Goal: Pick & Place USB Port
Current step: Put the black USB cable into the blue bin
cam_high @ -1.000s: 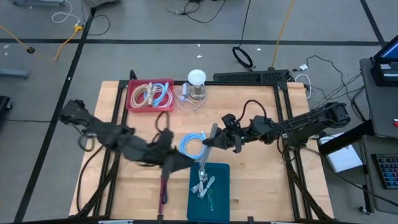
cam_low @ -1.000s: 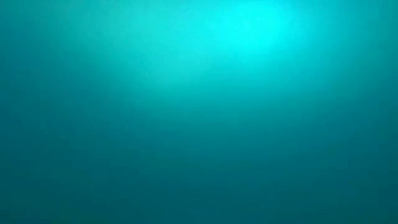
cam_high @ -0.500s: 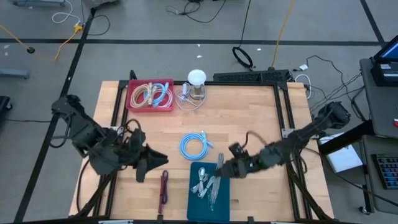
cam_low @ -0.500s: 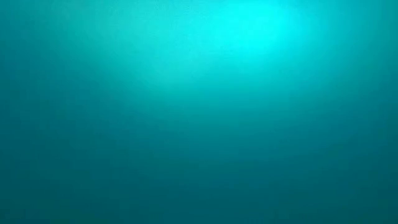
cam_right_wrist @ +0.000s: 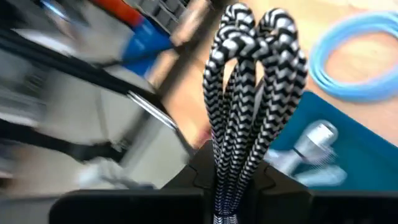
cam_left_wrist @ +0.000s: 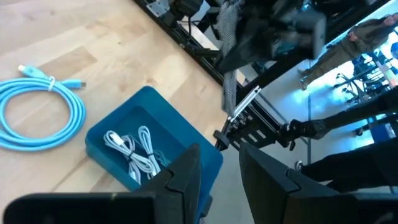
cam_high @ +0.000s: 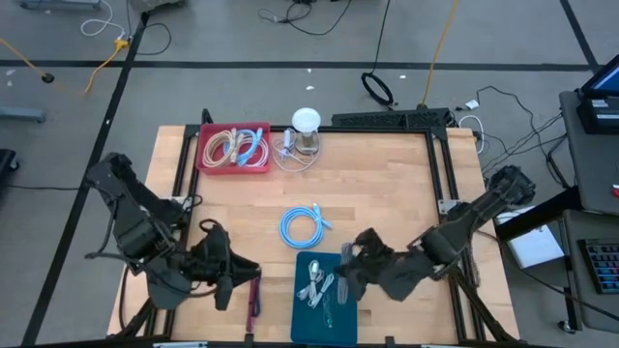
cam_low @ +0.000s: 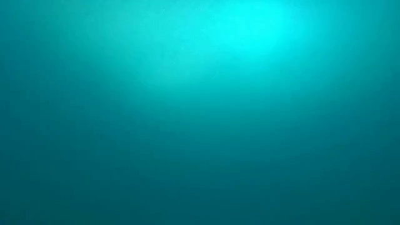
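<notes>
Right claw [cam_high: 346, 280] is clamped on a bundled black-and-white braided cable [cam_right_wrist: 249, 93], loops sticking up past the fingers in the right wrist view. It sits just over the right edge of the blue bin [cam_high: 340, 321] at the near-center of the counter [cam_high: 387, 193]. Key relation: the bin is directly below and slightly left of the claw, and its long axis runs near-to-far, so the drop looks like a short move left and down. White cables [cam_left_wrist: 134, 152] already lie in the bin.

Left claw [cam_high: 237, 275] is near-left, fingers slightly apart w/ nothing between them, beside a dark red cable [cam_high: 254, 295] on the counter. Right arm is plainly nearer the bin's opening.

A light blue coiled cable [cam_high: 302, 228] lies mid-counter; a red tray [cam_high: 205, 155] of cables is far-left.

Hard to make out: low view is a blank teal wash, shows nothing. Right wrist view is smeared. Can't tell whether the braided cable's plugs clear the bin wall.
</notes>
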`<action>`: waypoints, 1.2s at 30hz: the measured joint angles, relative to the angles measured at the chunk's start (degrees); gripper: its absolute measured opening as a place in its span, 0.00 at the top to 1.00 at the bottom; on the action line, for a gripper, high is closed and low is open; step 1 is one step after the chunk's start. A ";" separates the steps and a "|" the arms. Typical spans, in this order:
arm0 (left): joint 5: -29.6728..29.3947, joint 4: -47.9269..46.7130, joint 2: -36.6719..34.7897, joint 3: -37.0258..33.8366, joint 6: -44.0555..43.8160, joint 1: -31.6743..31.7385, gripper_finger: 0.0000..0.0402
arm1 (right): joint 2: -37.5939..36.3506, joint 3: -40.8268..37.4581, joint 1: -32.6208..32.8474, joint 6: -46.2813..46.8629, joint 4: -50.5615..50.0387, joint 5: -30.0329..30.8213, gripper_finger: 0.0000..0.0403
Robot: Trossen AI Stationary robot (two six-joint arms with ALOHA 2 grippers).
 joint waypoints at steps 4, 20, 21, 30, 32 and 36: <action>-1.62 0.05 0.87 0.00 -1.17 -1.48 0.72 | 8.62 8.63 -1.46 0.00 -9.89 -9.92 0.96; -4.21 -0.24 2.30 0.00 -7.69 -5.75 0.72 | 23.68 21.50 -1.44 -89.73 -23.46 -19.58 0.96; -4.56 -0.42 2.30 0.00 -8.34 -6.16 0.72 | 23.68 21.50 -0.75 -97.48 -23.53 -19.98 0.96; -8.90 -2.26 2.30 0.00 -14.48 -10.01 0.72 | 24.49 21.50 1.85 -123.26 -23.53 -13.55 0.96; -9.49 -2.18 2.30 0.00 -15.25 -10.44 0.72 | 25.56 21.50 1.91 -126.31 -24.86 -12.88 0.96; -11.04 -2.14 2.30 0.00 -16.46 -11.10 0.72 | 28.94 21.47 1.43 -126.99 -26.99 -13.02 0.96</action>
